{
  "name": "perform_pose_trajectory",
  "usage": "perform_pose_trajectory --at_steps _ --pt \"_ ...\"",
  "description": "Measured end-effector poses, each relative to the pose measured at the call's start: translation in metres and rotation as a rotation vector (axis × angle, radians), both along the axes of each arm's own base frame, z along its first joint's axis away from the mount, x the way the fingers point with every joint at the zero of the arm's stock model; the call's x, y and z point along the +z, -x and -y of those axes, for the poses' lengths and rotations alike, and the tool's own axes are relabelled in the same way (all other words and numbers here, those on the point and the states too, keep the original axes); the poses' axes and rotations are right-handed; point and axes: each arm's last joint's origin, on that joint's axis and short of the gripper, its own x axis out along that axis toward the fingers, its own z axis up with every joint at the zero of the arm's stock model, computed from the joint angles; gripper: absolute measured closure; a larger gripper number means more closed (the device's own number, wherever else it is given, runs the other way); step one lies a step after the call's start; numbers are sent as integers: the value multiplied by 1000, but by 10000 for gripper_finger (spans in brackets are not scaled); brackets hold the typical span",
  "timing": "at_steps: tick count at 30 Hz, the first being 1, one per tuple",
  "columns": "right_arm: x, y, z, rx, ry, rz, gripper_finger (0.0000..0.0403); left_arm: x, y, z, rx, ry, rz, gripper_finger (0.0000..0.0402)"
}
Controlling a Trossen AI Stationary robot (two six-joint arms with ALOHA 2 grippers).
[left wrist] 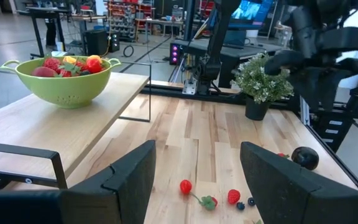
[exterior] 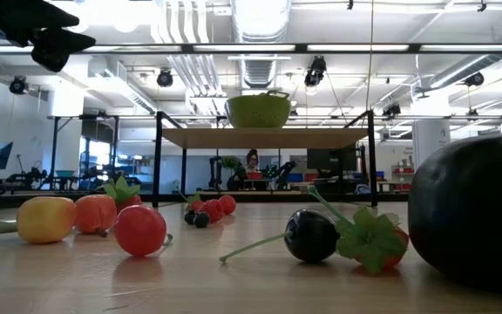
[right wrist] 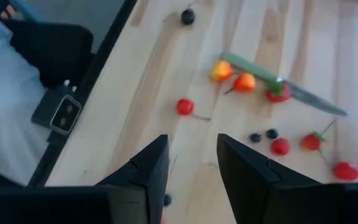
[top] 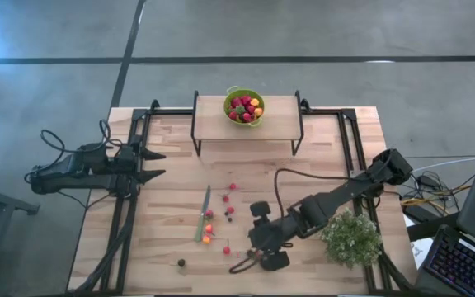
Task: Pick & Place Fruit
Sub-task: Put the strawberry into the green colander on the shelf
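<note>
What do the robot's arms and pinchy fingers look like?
Both arms are dark, nearly black, built from chunky jointed sections with black cables looping beside them. The left gripper and right gripper each have two flat, wedge-shaped black fingers.

We see a slim green-handled knife lying on the pale wooden bench, and a bushy pale-green potted plant near its right edge.

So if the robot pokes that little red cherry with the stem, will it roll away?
Probably a bit. The red cherry looks round and smooth, and it sits loose on the flat wooden table, so a nudge could send it off. Its thin stem might drag and make it curve instead of going straight. It looks small, so likely light and easy to knock.
</note>
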Motion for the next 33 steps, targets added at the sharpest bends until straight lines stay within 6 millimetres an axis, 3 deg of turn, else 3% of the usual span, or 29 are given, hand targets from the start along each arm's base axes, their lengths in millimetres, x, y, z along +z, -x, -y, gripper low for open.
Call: perform_pose_trajectory --at_steps 12,24,29,33 --pt "-37 -4 -30 38 -13 -23 250 0 0 0 -1 0 -2 161" --pt "-111 -25 -52 37 30 -114 223 -1 0 0 0 0 -10 161" --pt "-134 -28 -55 17 45 -164 231 -1 0 0 0 0 -9 161" --pt "-139 -28 -55 7 49 -176 251 -1 0 0 0 0 -9 161"
